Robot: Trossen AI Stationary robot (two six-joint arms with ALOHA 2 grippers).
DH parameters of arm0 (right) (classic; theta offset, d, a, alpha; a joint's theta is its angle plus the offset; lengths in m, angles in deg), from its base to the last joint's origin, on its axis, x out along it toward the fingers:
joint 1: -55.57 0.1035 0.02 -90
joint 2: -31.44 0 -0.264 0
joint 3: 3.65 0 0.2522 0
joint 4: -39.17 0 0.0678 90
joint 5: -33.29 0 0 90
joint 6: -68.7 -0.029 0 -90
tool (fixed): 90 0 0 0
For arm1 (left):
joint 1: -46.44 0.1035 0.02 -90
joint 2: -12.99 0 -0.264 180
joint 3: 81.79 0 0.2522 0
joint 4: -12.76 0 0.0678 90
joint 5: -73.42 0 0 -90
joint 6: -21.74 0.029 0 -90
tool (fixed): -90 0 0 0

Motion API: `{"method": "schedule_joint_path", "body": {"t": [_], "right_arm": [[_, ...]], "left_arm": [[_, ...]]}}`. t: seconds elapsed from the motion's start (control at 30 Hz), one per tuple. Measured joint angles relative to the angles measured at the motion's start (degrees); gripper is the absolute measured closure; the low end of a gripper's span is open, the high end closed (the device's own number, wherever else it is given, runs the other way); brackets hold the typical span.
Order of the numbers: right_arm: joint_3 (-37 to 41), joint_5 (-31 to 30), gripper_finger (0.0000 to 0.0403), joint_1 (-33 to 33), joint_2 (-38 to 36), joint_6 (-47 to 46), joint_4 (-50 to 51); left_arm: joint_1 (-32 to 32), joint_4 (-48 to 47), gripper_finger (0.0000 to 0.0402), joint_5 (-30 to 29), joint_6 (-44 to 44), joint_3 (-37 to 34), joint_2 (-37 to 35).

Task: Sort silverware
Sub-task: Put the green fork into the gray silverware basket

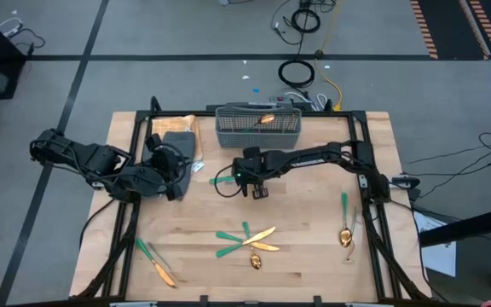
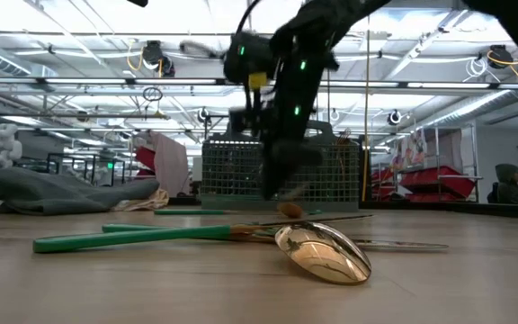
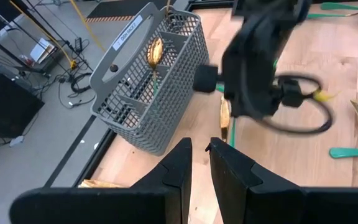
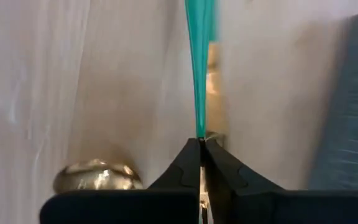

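The silverware has gold heads and green handles. One piece (image 1: 267, 119) stands in the grey mesh basket (image 1: 258, 128) at the far edge. Three loose groups lie on the table: a crossed cluster (image 1: 247, 240) near the middle, a pair (image 1: 157, 261) at near left, and a pair (image 1: 345, 222) at right. My right gripper (image 1: 240, 178) is in front of the basket, shut on one utensil (image 1: 224, 180). A gold spoon bowl (image 4: 95, 177) shows beside its fingers. My left gripper (image 3: 199, 146) hovers by the grey cloth (image 1: 177, 141), slightly open and empty. My right gripper pinches the utensil by the narrow end of its green handle (image 4: 199, 121), right at the fingertips. The fingers come slanting down from the table's right and lie along the handle, which runs on toward the left. Whether the utensil's far end rests on the table I cannot tell.
A tan paper sheet (image 1: 176, 124) lies under the cloth at far left. The black frame rails (image 1: 135, 213) run along both table sides. Cables (image 1: 297, 72) lie on the floor beyond the far edge. Bare wood (image 1: 194, 213) shows between the gripper and the near cluster.
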State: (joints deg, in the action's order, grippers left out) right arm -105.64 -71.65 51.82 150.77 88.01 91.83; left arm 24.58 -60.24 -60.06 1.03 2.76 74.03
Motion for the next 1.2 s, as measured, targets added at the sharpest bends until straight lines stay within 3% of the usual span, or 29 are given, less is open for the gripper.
{"method": "schedule_joint_path", "body": {"t": [0.1, 0.3, 0.47, 0.67, 0.77, 0.93, 1.2], "right_arm": [[-0.02, -4.91, 0.0402, 1.51, -3.15, 1.00, 1.35], [-0.13, -26.64, 0.0403, 2.93, -10.66, 9.87, 1.59], [-0.17, -40.88, 0.0403, -1.12, -13.99, 23.84, 0.52], [-0.17, -56.14, 0.0403, -7.45, -12.54, 43.29, -9.21], [-0.17, -59.83, 0.0403, -8.74, -11.38, 49.89, -12.36], [-0.17, -59.43, 0.0403, -8.33, -9.34, 57.71, -20.07], [-0.17, -61.00, 0.0403, -6.72, -9.57, 55.60, -17.60]], "left_arm": [[0.00, 0.02, 0.0338, 0.00, 0.02, 0.02, 0.00], [0.00, -0.08, 0.0338, -0.02, 0.03, 0.01, 0.00], [0.00, -0.33, 0.0338, -0.02, 0.04, 0.02, 0.00], [0.00, -0.74, 0.0338, -0.02, 0.04, 0.00, 0.00], [0.02, -1.58, 0.0338, -0.04, 0.02, 0.01, 0.00], [0.02, -1.81, 0.0338, -0.37, 0.07, 0.02, 0.00], [0.03, -2.17, 0.0338, -0.52, 0.02, 0.02, 0.00]]}}
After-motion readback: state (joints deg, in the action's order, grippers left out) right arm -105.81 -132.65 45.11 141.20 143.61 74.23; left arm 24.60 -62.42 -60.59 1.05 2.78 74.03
